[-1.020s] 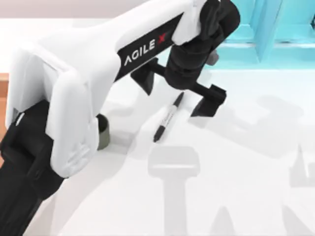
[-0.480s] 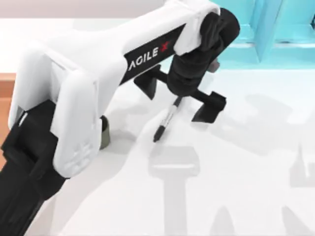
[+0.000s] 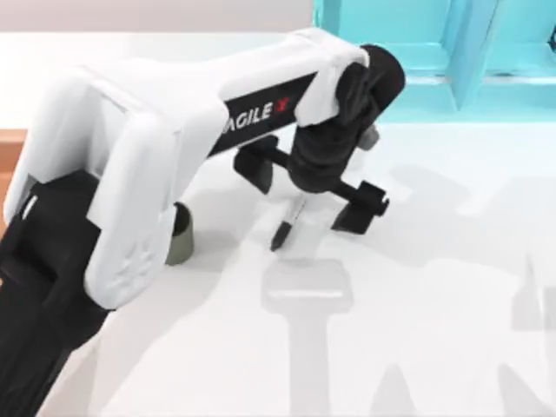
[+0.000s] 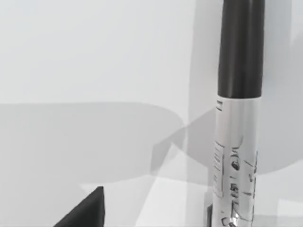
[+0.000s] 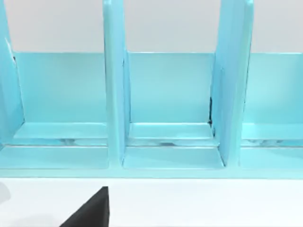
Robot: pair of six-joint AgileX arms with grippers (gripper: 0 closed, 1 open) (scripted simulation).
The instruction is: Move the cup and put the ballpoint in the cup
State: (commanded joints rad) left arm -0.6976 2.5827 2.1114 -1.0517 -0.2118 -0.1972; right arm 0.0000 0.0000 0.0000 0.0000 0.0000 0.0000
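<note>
White capitals reading "AGILE" followed by a red "X" stand on a black band along the white forearm shell of the left arm (image 3: 200, 122), seen in the top view. In the left wrist view, the pale grey-white middle section of the slim black ballpoint (image 4: 236, 142) carries dark printed lettering running along its length, but the characters cannot be made out. No other readable text, number or sign appears.

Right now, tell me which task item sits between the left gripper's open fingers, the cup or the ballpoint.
The ballpoint: the left gripper straddles it with fingers spread, while the cup stands apart, beside the arm.
</note>
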